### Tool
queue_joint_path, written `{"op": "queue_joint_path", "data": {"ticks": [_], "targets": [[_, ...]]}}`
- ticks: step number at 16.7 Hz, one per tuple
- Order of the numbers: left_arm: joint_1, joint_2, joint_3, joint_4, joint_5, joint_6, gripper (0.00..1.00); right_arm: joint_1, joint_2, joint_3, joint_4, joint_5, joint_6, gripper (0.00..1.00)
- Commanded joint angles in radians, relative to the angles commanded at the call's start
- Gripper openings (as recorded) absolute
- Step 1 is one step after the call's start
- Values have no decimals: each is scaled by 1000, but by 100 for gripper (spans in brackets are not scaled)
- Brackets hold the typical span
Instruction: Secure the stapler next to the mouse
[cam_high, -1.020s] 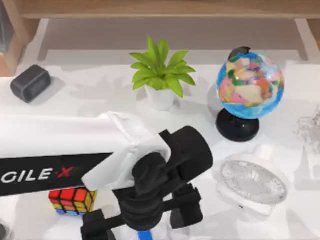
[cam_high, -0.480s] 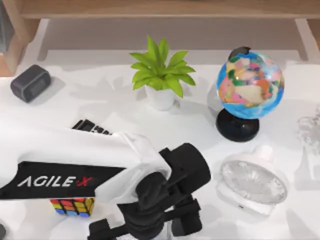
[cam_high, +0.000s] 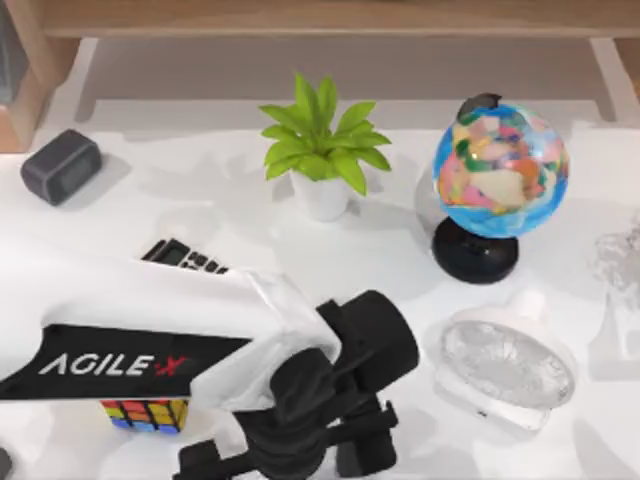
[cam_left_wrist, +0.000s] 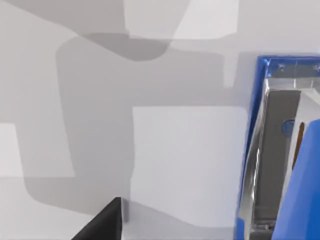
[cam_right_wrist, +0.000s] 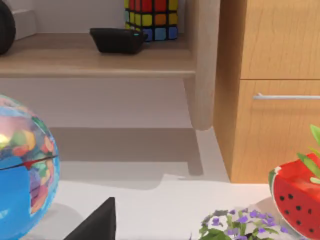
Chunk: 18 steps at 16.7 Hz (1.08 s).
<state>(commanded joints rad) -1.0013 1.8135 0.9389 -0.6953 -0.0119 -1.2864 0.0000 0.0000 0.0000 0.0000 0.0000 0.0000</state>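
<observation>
The stapler (cam_left_wrist: 272, 150) is bright blue with a metal inner channel. In the left wrist view it lies on the white table right below my left gripper, beside one black fingertip (cam_left_wrist: 102, 225). In the top view my left arm reaches across the lower left. Its black left gripper (cam_high: 285, 458) hangs over the front edge of the table with the fingers spread open, and it covers the stapler there. The mouse is out of view. My right gripper (cam_right_wrist: 97, 225) is parked off to the right, facing a globe and a wooden cabinet.
A calculator (cam_high: 183, 254) peeks out behind the left arm and a puzzle cube (cam_high: 145, 412) sits under it. A potted plant (cam_high: 322, 150), a globe (cam_high: 497, 178), a white fan (cam_high: 505, 365) and a dark clock (cam_high: 60, 165) stand farther back.
My left arm swung toward the table's front edge and lowered, uncovering the calculator. The blue tip of the stapler seen under the gripper a second ago is now covered.
</observation>
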Motion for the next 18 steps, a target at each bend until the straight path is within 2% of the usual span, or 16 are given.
{"op": "queue_joint_path", "data": {"ticks": [10, 18], "targets": [[0, 0, 0, 0, 0, 0, 2, 0, 0, 0, 0, 0, 0, 100], [0, 0, 0, 0, 0, 0, 0, 0, 0, 0, 0, 0, 0, 100]]}}
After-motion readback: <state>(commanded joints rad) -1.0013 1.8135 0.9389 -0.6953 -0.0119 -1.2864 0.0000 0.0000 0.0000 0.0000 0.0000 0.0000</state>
